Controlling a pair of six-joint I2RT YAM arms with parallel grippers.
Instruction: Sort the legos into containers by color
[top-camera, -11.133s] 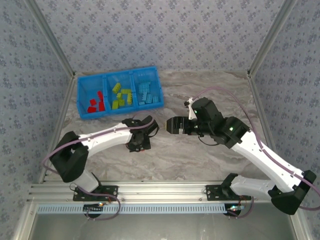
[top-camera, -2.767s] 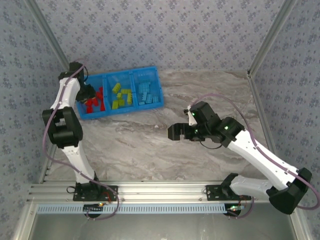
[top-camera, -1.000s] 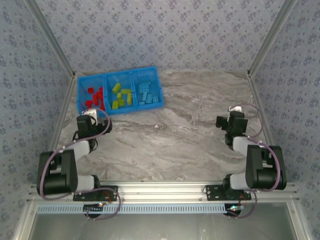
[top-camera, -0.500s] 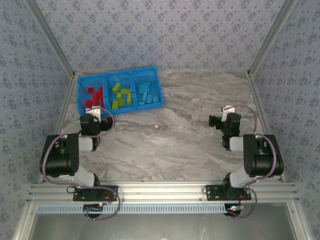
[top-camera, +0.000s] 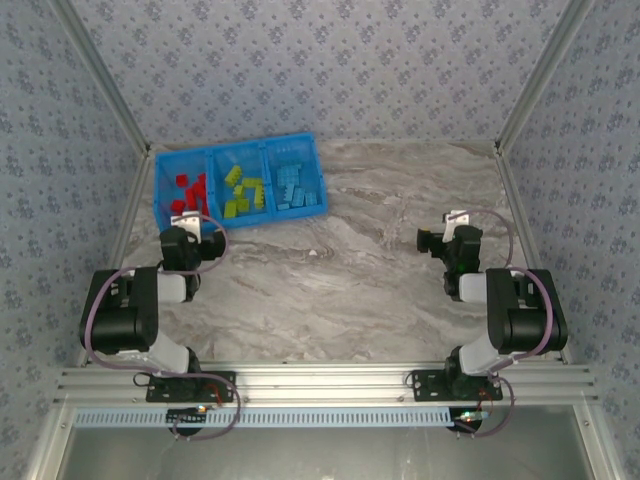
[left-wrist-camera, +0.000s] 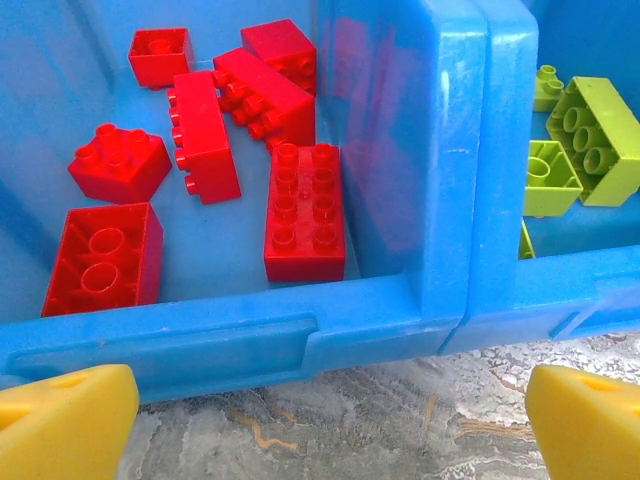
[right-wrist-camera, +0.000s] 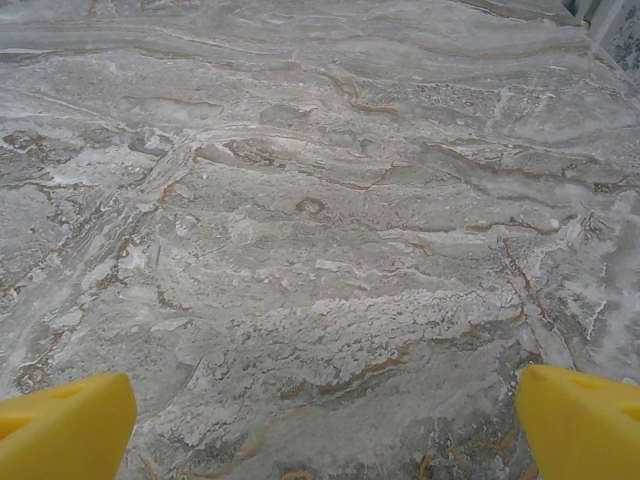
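The blue tray (top-camera: 238, 150) stands at the back left with its three compartments side by side. Red legos (top-camera: 188, 192) lie in the left one, lime green legos (top-camera: 244, 190) in the middle and light blue legos (top-camera: 293, 185) in the right. My left gripper (top-camera: 184, 226) sits folded back just in front of the tray, open and holding nothing. In the left wrist view the red legos (left-wrist-camera: 305, 210) and green legos (left-wrist-camera: 590, 125) lie behind the tray's near wall (left-wrist-camera: 250, 335), with the left gripper (left-wrist-camera: 325, 430) low over the marble. My right gripper (top-camera: 430, 240) is open over bare marble (right-wrist-camera: 320, 250).
The marble table (top-camera: 340, 280) stretches between the two folded arms. Metal frame posts and patterned walls close in the left, right and back sides. An aluminium rail (top-camera: 320, 385) runs along the near edge.
Both arms have pulled back from the middle of the table and folded down near their bases. In the last half second they have hardly moved.
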